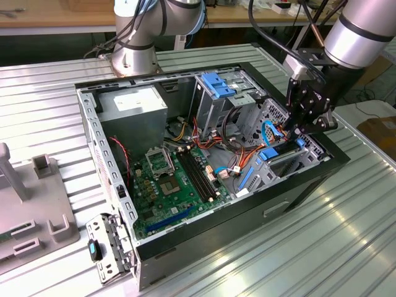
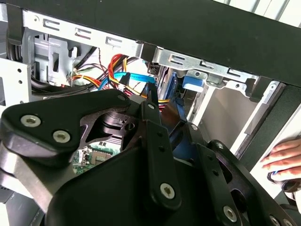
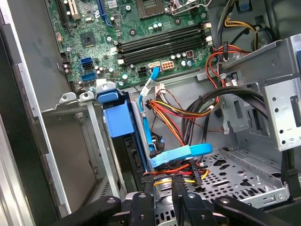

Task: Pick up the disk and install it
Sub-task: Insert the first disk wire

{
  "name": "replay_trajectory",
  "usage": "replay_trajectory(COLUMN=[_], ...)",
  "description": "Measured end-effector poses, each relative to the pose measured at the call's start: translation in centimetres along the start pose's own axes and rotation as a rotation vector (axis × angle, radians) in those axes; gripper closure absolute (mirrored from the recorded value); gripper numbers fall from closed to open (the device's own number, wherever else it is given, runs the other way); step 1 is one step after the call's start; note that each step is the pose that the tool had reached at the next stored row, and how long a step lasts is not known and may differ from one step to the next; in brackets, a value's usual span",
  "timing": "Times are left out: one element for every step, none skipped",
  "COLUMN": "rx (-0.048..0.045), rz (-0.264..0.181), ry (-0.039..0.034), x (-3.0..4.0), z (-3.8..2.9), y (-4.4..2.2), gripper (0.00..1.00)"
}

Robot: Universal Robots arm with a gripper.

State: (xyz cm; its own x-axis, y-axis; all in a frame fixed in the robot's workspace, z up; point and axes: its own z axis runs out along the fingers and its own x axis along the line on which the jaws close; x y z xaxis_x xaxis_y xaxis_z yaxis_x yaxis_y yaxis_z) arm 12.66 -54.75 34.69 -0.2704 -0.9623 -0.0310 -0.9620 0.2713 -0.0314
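On the counter [image 1: 346, 235] lies the open case [image 1: 204, 247]. The disk [image 3: 117, 120] stands on edge in the bay [image 3: 89, 141] at the case's end toward the exterior view's right, blue rail uppermost. It looks largely seated, so the install step seems nearly done. The end effector [image 1: 304, 127] hangs just beside it, over the cables [image 3: 188, 113]. Any further push would need to go straight in, clear of them. The end effector is partly open. The disk's connector end is hidden.

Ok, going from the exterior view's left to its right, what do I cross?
Grey fixture block → detached bracket with a blue latch → silver power supply → green motherboard → blue-topped drive cage → disk in its blue carrier, standing in the bay → gripper just above it.
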Motion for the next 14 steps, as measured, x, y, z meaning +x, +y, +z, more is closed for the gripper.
replay_trajectory(rx=[0.0,-0.0001,-0.0001,-0.0001,-0.0002,-0.0003,-0.0002,-0.0002,-0.0002,-0.0002,-0.0002,-0.0002,-0.0001,0.0], rz=[0.0,0.0,0.0,0.0,0.0,0.0,0.0,0.0,0.0,0.0,0.0,0.0,0.0,0.0], ry=[-0.0002,-0.0002,-0.0002,-0.0003,-0.0006,-0.0009,-0.0009,-0.0008,-0.0009,-0.0008,-0.0009,-0.0012,-0.0011,-0.001], x=[0.0,0.0,0.0,0.0,0.0,0.0,0.0,0.01,0.01,0.02,0.02,0.04,0.05,0.06], z=[0.03,0.03,0.03,0.04,0.05,0.06,0.07,0.08,0.09,0.09,0.1,0.16,0.16,0.16], y=[0.0,0.0,0.0,0.0,0.0,0.0,0.01,0.02,0.03,0.04,0.05,0.11,0.14,0.15], gripper=[0.7,0.7,0.7,0.7,0.7,0.7,0.7,0.7,0.7,0.7,0.7,0.7,0.7,0.7])
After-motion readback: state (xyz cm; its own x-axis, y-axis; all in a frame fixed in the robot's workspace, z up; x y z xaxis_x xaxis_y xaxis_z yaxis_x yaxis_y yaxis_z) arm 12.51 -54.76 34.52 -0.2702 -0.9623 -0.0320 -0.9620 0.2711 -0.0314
